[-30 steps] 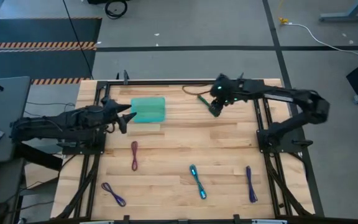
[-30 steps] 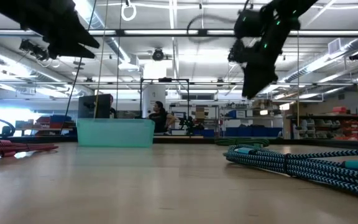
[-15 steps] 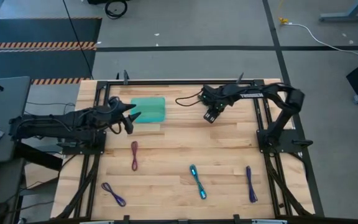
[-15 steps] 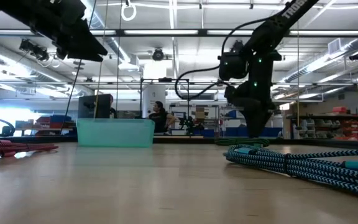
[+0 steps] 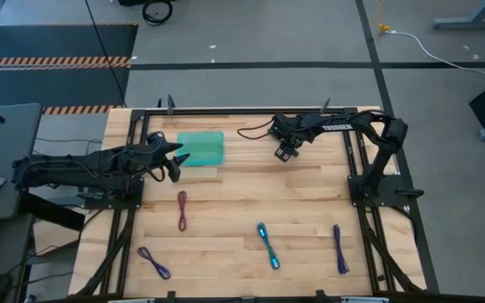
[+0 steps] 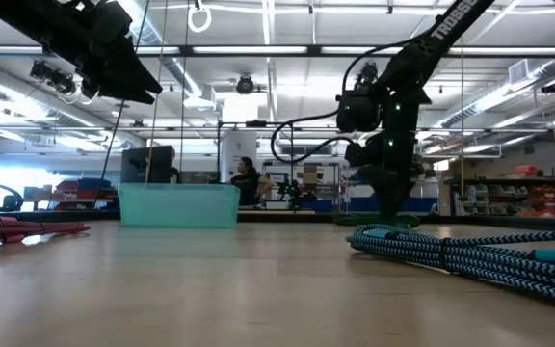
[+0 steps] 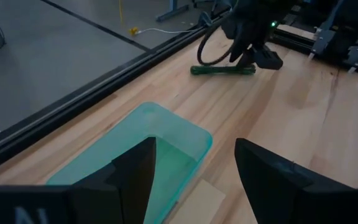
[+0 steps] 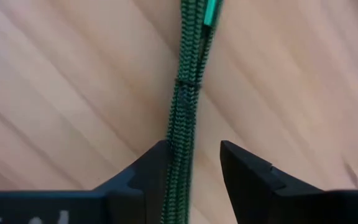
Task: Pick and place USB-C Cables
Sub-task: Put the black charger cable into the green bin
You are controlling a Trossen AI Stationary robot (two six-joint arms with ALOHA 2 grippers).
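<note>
The dark green cable (image 8: 188,81) lies flat near the table's far edge, also seen in the left wrist view (image 7: 222,70) and the low view (image 6: 383,221). My right gripper (image 8: 194,149) points down over it (image 5: 285,152), open, one finger on each side and the cable running between them. My left gripper (image 7: 194,168) hovers open at the near left corner of the teal tray (image 5: 200,148), holding nothing. The maroon cable (image 5: 182,210), the teal-blue cable (image 5: 267,245) and two purple cables (image 5: 154,263) (image 5: 339,249) lie flat on the near half of the table. My right gripper comes from above, pointing down, with its fingers across the green cable's middle stretch (image 8: 182,124). The cable runs close beside one finger (image 8: 157,155). Whether that finger touches it, I cannot tell. The cable lies flat on the table.
The teal tray (image 6: 179,205) stands on the far left part of the table, with a paler strip of the table top's wood beside it. A black frame rail (image 5: 251,110) borders the far edge. A person shows in the room far behind (image 6: 244,183). Bare wood lies between tray and green cable.
My right gripper has come down from well above the table to table height, shifting slightly toward the table's left, and has turned to point straight down over the green cable. The cables and the tray have stayed in place.
</note>
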